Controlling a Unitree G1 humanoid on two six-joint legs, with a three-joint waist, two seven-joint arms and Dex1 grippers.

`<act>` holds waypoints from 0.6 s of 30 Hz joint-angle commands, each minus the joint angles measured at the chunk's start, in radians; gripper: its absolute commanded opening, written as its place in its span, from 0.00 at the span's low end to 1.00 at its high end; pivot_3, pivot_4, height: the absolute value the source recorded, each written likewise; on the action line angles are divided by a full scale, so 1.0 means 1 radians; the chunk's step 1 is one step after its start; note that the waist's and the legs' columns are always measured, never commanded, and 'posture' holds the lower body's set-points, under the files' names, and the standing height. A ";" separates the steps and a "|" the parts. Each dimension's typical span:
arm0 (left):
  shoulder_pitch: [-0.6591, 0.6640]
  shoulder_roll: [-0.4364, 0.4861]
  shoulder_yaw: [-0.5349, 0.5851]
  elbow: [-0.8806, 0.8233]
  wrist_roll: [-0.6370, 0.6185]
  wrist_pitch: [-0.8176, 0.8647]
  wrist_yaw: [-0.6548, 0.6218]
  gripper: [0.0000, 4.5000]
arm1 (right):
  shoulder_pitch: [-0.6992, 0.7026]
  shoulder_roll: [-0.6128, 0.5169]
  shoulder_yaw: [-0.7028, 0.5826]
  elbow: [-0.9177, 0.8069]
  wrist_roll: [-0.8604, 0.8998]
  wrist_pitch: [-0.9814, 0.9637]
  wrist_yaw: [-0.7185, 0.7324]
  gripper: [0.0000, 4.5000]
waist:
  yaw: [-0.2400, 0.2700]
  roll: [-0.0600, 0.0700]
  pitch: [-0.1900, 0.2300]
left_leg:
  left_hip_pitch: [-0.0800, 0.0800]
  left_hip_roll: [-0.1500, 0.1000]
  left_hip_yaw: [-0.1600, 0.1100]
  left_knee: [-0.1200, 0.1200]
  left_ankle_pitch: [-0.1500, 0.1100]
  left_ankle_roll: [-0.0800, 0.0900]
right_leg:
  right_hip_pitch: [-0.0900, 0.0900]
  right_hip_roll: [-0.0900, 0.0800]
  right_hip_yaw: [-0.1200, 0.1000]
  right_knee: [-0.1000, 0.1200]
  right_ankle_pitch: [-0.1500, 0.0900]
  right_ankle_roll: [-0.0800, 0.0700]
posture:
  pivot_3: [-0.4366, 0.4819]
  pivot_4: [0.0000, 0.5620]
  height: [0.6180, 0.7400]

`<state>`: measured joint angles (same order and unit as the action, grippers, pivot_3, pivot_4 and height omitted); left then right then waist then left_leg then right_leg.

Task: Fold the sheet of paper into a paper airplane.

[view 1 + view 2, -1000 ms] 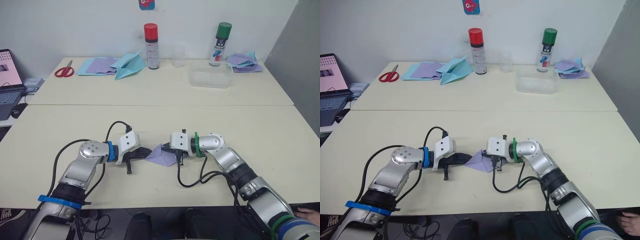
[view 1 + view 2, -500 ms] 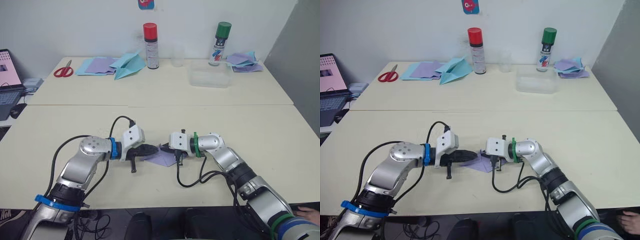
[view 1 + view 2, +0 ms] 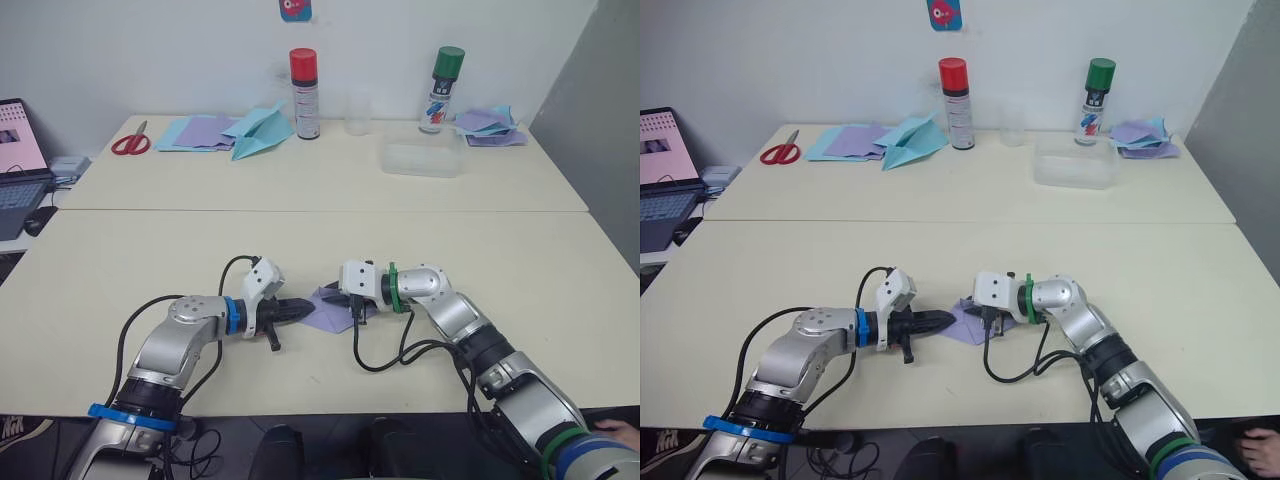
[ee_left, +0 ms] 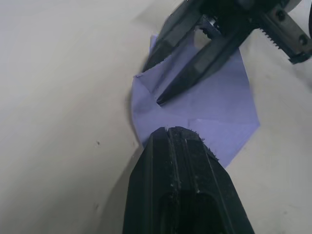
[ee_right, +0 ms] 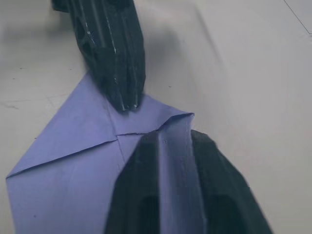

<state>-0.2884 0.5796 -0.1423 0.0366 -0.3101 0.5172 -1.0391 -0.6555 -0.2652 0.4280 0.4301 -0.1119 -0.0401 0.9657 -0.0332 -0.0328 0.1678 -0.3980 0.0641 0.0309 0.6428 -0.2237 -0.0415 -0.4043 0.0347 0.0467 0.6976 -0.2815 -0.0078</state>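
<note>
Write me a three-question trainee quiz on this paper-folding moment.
1. True or false: the left hand has its fingers closed together, tip at the paper's edge.
2. What are the right hand's fingers open around? A) a pen B) the sheet of paper C) a cloth
3. Fill in: the scissors lie on the far table, on the robot's ___ side.
Key: 1 true; 2 B; 3 left.

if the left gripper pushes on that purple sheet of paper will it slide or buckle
Probably both. The sheet of paper is thin and creased, with one flap raised, so it likely buckles along a fold. The right gripper is open around it, not holding it in place; the free edge by the left gripper may slide.
</note>
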 commanded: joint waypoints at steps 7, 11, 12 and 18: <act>0.065 0.027 -0.077 0.037 0.087 -0.029 0.036 0.00 | 0.014 -0.057 -0.142 -0.242 0.137 0.110 0.013 0.90 | 0.000 0.000 0.000 | 0.000 0.000 0.000 -0.003 0.000 0.000 | -0.001 0.000 0.000 -0.001 -0.001 -0.001 | 0.48 0.27 1.00; 0.061 0.014 -0.075 0.053 0.099 -0.064 0.055 0.00 | 0.093 -0.067 -0.170 -0.393 0.218 0.105 0.031 0.90 | 0.002 0.001 -0.001 | 0.000 0.000 0.000 -0.003 0.000 0.000 | -0.001 0.000 -0.001 -0.001 -0.002 -0.001 | 0.48 0.27 1.00; 0.060 0.012 -0.077 0.058 0.103 -0.071 0.056 0.00 | 0.120 -0.069 -0.162 -0.424 0.240 0.126 0.048 0.86 | 0.002 0.001 -0.001 | 0.000 0.000 -0.001 -0.003 0.000 0.000 | 0.000 0.000 -0.001 -0.001 -0.002 -0.001 | 0.48 0.27 1.00; 0.040 -0.008 -0.096 0.077 0.115 -0.088 0.066 0.00 | 0.234 -0.017 -0.071 -0.373 0.148 0.082 -0.052 0.46 | 0.003 0.004 -0.006 | 0.001 -0.001 0.000 -0.002 0.000 0.000 | 0.000 -0.002 0.000 -0.001 -0.001 0.000 | 0.48 0.27 1.00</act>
<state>-0.2814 0.5742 -0.1814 0.0453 -0.2606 0.4008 -0.9934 -0.4232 -0.2968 0.3451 0.0520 0.0586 0.0707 0.9547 -0.0306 -0.0284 0.1619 -0.3970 0.0631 0.0308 0.6412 -0.2237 -0.0415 -0.4038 0.0326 0.0469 0.6971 -0.2818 -0.0071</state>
